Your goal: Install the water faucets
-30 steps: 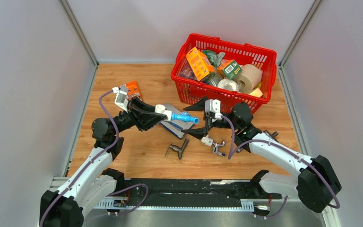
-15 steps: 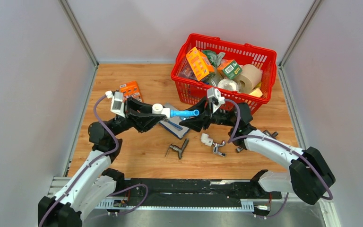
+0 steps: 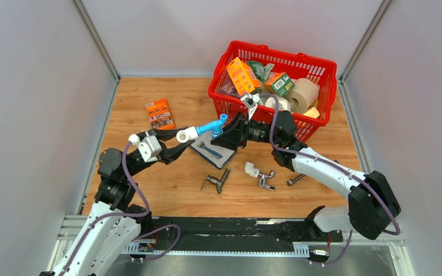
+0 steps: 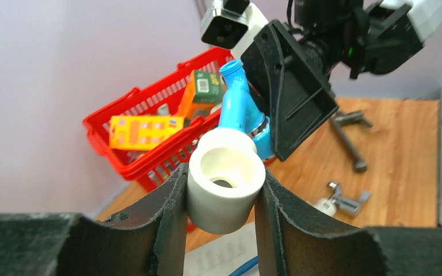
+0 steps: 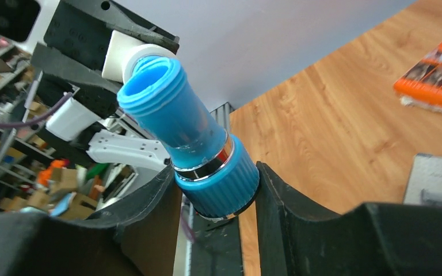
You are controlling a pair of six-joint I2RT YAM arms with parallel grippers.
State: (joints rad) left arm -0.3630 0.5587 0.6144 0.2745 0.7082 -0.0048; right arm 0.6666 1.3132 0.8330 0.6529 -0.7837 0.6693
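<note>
The light-blue water faucet (image 3: 210, 127) hangs above the table between both arms, its spout tilted up toward the basket. My left gripper (image 3: 179, 138) is shut on its white end fitting (image 4: 225, 178), which sits squeezed between the two black fingers. My right gripper (image 3: 225, 134) is shut on the ribbed blue end (image 5: 218, 185) of the same faucet. In the right wrist view the faucet's open threaded mouth (image 5: 149, 77) points at the camera, with the white fitting (image 5: 128, 54) behind it. The T-shaped handle is hidden.
A red basket (image 3: 288, 54) full of boxes and tape rolls stands at the back right. On the wood lie an orange packet (image 3: 160, 114), a grey card with a blue tool (image 3: 212, 150), a dark grey tap (image 3: 217, 181), a chrome tap with white elbow (image 3: 260, 174) and a metal rod (image 3: 295, 180).
My right gripper rose slightly and shut on the faucet's blue end. My left arm drew back left, and the faucet tilted up toward the basket.
</note>
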